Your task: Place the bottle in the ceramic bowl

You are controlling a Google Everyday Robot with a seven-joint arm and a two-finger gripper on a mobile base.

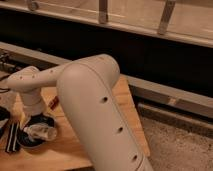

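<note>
The ceramic bowl (31,140) is a round dark bowl on the wooden table (100,145) at the lower left. A pale slim part of my open gripper hangs tilted over the inside of the bowl. My gripper (35,121) hangs from the white wrist right above the bowl. My large white arm fills the middle of the view and hides part of the table.
A flat black rectangular object (11,137) lies just left of the bowl. A small red thing (52,103) lies on the table behind the wrist. Cables (6,61) sit at the far left. The table's right edge drops to a speckled floor (175,145).
</note>
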